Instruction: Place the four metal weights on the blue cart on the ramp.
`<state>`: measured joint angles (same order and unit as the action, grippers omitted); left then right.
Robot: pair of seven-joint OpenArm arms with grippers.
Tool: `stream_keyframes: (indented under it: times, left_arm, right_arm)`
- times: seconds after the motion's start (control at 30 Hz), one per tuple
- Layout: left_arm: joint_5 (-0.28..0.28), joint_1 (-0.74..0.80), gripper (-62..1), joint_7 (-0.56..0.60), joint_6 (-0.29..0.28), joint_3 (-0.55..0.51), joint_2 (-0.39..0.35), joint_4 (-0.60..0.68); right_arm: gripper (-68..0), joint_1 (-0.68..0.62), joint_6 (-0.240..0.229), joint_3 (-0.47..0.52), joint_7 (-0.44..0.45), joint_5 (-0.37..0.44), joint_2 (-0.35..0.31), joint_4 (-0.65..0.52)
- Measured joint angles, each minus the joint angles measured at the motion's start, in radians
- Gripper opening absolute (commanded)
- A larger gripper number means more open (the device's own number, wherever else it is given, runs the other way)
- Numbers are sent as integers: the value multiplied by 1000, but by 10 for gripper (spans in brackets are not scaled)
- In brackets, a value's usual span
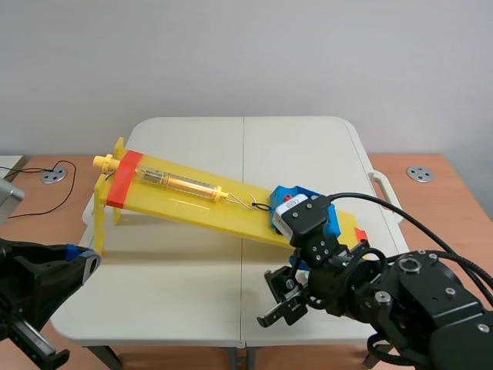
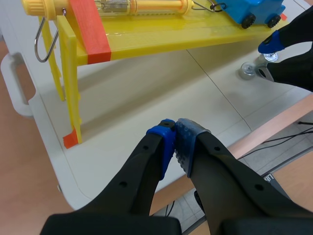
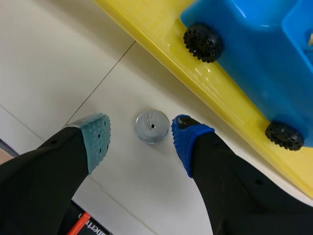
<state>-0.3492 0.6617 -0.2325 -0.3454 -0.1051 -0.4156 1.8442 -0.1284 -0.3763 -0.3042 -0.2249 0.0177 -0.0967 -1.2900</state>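
Ramp (image 1: 192, 199) of yellow plastic slants across a white folding desk (image 1: 177, 293). Its high end stands on thin yellow legs toward the left arm's side, and its low end lies toward the right arm's side. An orange-red band (image 1: 123, 179) crosses the ramp near the high end. A clear spring scale (image 1: 179, 183) with a yellow core lies along the ramp's upper half. A thin wire hook links it to the blue cart (image 1: 302, 202), which sits on the ramp's lower part. In the scene view the right arm partly hides the cart. The right wrist view shows the cart's black wheels (image 3: 203, 42) resting on the ramp surface.

One metal weight (image 3: 152, 127), a small round silver disc, lies flat on the desk. It is just beside the ramp's long edge on the robot's side, close to the cart.

The right end effector (image 3: 142, 136) hangs over that weight with its fingers partly open, one on each side of the disc. It grips nothing. The blue pad (image 3: 186, 137) is just beside the disc, and whether it touches cannot be told. The grey-green pad (image 3: 98, 139) is a little farther off.

The left end effector (image 2: 175, 142) is over the desk's near edge, on the robot's side of the ramp's high end and apart from the ramp. Its two pads are pressed together with nothing between them. In the left wrist view the ramp's legs stand ahead of it, and a metal loop (image 2: 41, 39) hangs at the ramp's high end.
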Motion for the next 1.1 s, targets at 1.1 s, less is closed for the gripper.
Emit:
stream_keyframes:
  times: [1.1]
  left_arm:
    - [0,0,-571,-1,0,0,0,0]
  right_arm:
    - [-643,53,67,-39,26,-11,8,117]
